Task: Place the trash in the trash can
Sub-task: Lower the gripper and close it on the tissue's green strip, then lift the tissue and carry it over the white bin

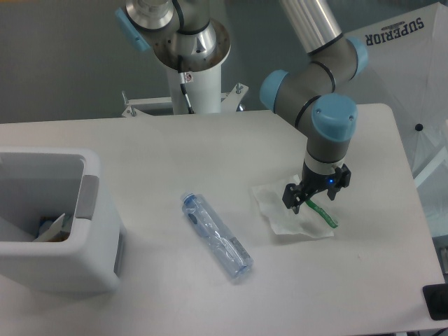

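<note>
A clear plastic bottle [217,238] with a bluish cap and label lies on its side in the middle of the white table. A crumpled translucent white wrapper [287,213] with a green strip [323,214] lies flat to its right. My gripper [315,197] points down over the wrapper's right part, right at the green strip, with its jaws apart and nothing held. Whether the fingertips touch the wrapper I cannot tell. The trash can [66,269], a white boxy bin with a grey handle panel [87,197], stands at the left edge, far from the gripper.
Some paper-like scraps [52,227] lie inside the bin. The robot's white base column [196,84] stands at the back of the table. A white fabric panel [413,63] with lettering is at the right. A dark object [437,302] sits at the lower right corner.
</note>
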Robot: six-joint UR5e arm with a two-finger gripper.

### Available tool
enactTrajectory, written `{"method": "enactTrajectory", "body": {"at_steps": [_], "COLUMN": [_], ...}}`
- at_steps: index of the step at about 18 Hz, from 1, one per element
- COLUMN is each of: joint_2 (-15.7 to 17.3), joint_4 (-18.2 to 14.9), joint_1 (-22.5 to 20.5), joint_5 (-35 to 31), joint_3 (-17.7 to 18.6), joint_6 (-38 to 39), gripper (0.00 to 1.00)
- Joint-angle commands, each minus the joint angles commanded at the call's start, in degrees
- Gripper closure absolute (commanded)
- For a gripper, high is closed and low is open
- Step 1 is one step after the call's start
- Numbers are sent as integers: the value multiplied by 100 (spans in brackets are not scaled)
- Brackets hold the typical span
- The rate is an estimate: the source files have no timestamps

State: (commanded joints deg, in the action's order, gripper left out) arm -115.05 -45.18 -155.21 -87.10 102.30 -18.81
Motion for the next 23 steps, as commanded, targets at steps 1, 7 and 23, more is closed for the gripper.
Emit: {"method": "enactTrajectory", "body": {"at_steps": [1, 7, 23], "joint_2": [0, 26, 597], "joint_4": [62, 89, 71], "joint_1": [0, 17, 97], "joint_5": [0, 0, 1200], "joint_3": [53, 80, -631], "joint_6": [-9, -9, 52], "gripper": [6, 54, 100]}}
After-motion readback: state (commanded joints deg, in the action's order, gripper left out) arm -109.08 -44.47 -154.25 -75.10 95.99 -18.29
